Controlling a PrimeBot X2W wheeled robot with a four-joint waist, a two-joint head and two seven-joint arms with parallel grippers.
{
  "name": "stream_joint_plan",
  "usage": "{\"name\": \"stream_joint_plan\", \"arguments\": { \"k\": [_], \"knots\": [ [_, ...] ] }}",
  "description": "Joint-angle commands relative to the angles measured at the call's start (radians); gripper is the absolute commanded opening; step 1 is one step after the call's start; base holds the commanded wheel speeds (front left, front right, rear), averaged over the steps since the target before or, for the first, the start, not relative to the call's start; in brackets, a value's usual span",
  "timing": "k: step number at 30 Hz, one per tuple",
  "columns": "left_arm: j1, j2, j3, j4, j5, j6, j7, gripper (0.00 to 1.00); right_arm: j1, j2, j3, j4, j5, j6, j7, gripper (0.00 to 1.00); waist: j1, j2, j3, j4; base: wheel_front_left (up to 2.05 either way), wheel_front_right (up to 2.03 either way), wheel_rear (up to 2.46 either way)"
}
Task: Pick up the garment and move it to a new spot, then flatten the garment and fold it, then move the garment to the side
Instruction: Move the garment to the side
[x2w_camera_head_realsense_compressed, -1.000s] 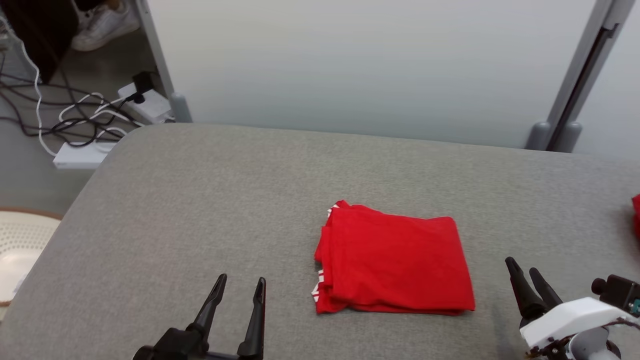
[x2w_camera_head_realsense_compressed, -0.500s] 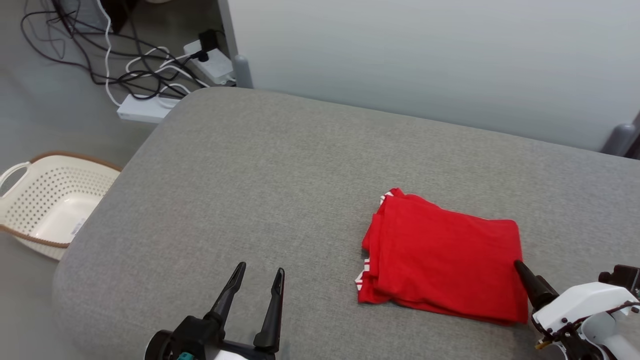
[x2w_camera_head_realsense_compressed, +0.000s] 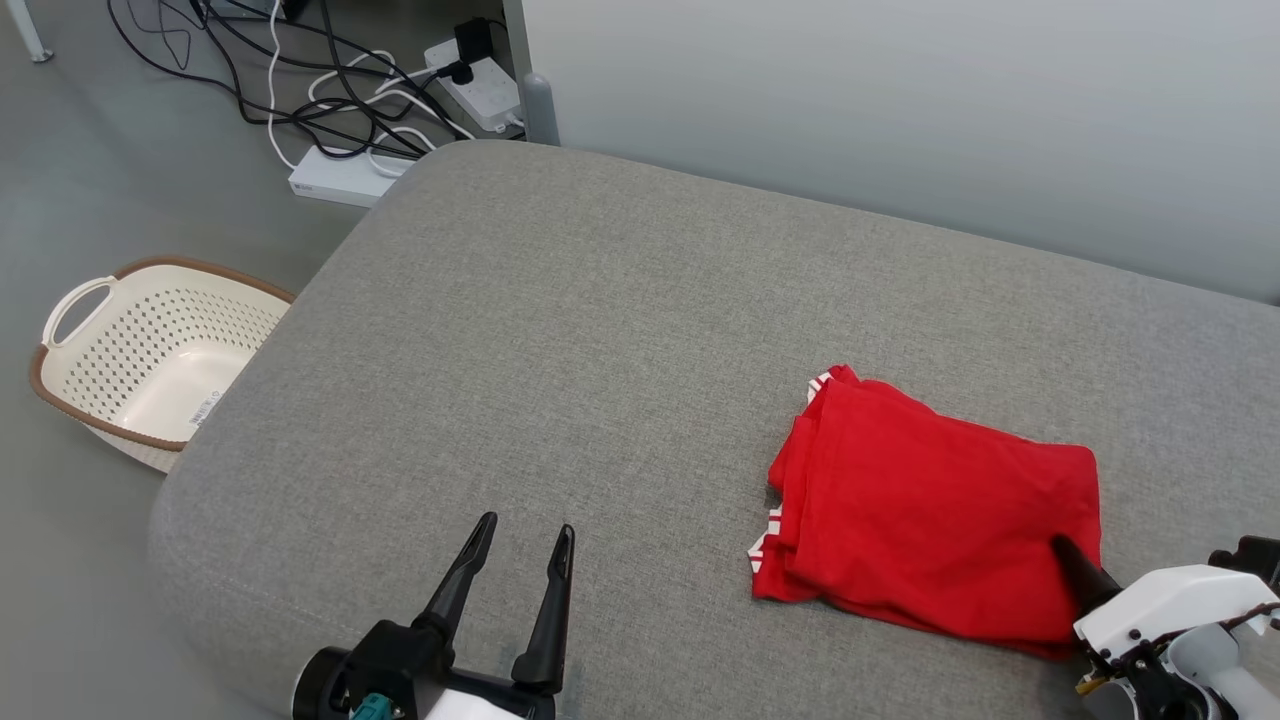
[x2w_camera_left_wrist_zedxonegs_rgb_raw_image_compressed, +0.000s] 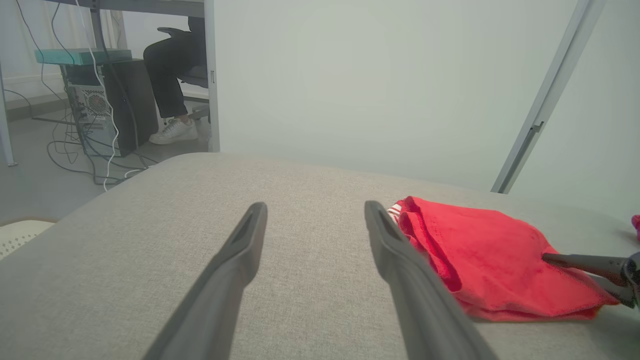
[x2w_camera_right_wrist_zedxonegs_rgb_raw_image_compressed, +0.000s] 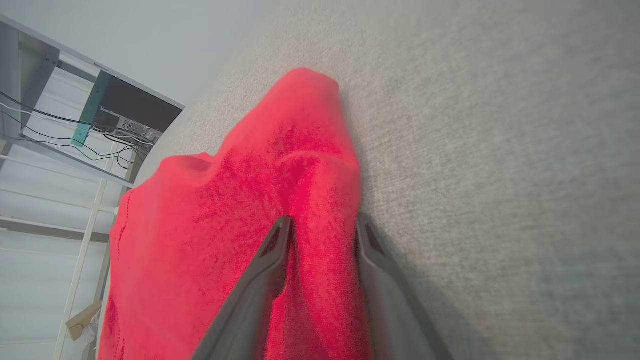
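My right gripper (x2w_camera_right_wrist_zedxonegs_rgb_raw_image_compressed: 320, 225) had its fingers either side of a soft ridge of the folded red knit garment (x2w_camera_head_realsense_compressed: 930, 510). My left gripper (x2w_camera_head_realsense_compressed: 525, 532) stood spread above the coarse grey woven cushion (x2w_camera_head_realsense_compressed: 600, 330).

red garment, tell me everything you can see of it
The red garment is soft knit cloth folded into a rough rectangle of several layers, white-striped trim peeking out at its left edge. It lies on the grey cushioned surface. The right gripper has its fingers either side of a raised fold at the right corner; how firmly it pinches is unclear.
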Motion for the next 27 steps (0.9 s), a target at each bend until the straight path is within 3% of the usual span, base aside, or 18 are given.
{"name": "stream_joint_plan", "arguments": {
  "k": [1, 8, 14, 21, 27],
  "knots": [
    [-0.058, 0.000, 0.026, -0.021, 0.011, -0.003, -0.010, 1.00, -0.008, -0.002, 0.020, -0.010, 0.016, 0.000, -0.011, 0.00, 0.0000, 0.0000, -0.001, 0.006, 0.00, 0.00, 0.00],
    [-0.062, 0.000, 0.030, -0.015, 0.017, -0.005, -0.010, 1.00, -0.002, 0.002, 0.046, -0.032, 0.035, 0.000, -0.037, 0.00, 0.0000, 0.0000, -0.008, 0.009, 0.00, 0.00, 0.00],
    [-0.055, 0.000, 0.036, -0.013, 0.025, -0.004, -0.010, 1.00, -0.028, -0.026, 0.120, -0.077, -0.034, 0.000, -0.131, 0.00, 0.0000, 0.0000, -0.030, -0.004, 0.00, 0.00, 0.00],
    [-0.050, 0.000, 0.047, -0.023, 0.019, 0.006, -0.010, 1.00, -0.105, -0.058, 0.233, -0.106, -0.190, 0.000, -0.192, 0.00, 0.0000, 0.0000, -0.042, -0.069, 0.00, 0.00, 0.00],
    [-0.067, 0.000, 0.049, -0.028, 0.008, 0.014, -0.010, 1.00, -0.160, -0.056, 0.220, -0.102, -0.345, 0.000, -0.197, 0.00, 0.0000, 0.0000, -0.035, -0.152, 0.00, 0.00, 0.00]
  ]
}}
